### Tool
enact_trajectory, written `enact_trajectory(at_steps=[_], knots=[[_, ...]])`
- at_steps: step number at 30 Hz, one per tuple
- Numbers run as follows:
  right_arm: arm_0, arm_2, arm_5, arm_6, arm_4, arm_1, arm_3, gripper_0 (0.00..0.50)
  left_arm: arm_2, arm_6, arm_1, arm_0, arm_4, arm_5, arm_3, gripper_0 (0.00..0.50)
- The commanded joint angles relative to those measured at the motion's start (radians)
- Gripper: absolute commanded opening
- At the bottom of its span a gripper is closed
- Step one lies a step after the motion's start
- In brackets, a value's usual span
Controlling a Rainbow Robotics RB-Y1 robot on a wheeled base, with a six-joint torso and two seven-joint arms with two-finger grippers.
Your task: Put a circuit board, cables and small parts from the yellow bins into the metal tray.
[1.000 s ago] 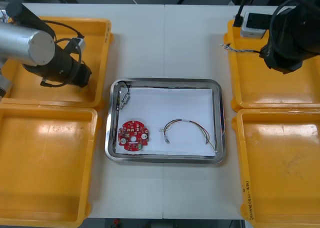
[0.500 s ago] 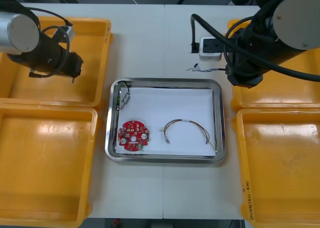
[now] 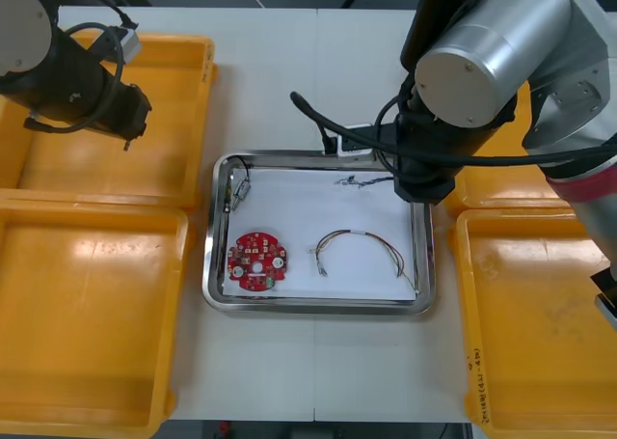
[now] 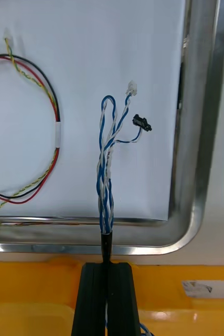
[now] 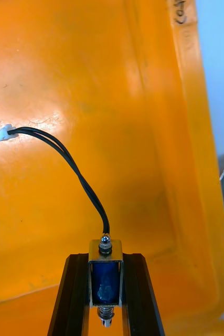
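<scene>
Right gripper [image 4: 106, 268] moved to tray [image 4: 195, 157], clamping one twisted cable [image 4: 106, 173] (left gripper [image 5: 105, 260] pinches one small metal part [image 5: 105, 278])

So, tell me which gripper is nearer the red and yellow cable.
Right. The right gripper is at the tray's far right corner, near the red and yellow cable; the left gripper is over the far left bin.

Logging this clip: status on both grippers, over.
Right gripper shut on blue and white cable, over far right corner of metal tray. Left gripper shut on small metal part, above far left yellow bin. Nothing blocking.
</scene>
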Motion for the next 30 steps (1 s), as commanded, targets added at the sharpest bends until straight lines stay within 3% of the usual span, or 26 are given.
enact_trajectory(at_steps=[1, 7, 17, 30], knots=[[-0.053, 0.024, 0.003, -0.035, 0.012, 0.041, 0.067, 0.0, 0.045, 0.114, 0.027, -0.024, -0.027, 0.065, -0.11, 0.001], [-0.059, 0.024, -0.05, -0.035, 0.027, 0.074, 0.142, 0.0, 0.074, 0.138, 0.019, 0.011, -0.031, 0.11, -0.199, 0.0], [-0.059, 0.133, -0.151, -0.049, 0.107, 0.079, 0.154, 0.0, 0.091, 0.178, 0.002, 0.023, -0.056, 0.182, -0.282, 0.0], [-0.059, 0.178, -0.264, -0.056, 0.102, 0.103, 0.251, 0.0, 0.091, 0.224, -0.016, 0.023, -0.067, 0.196, -0.316, 0.0]])
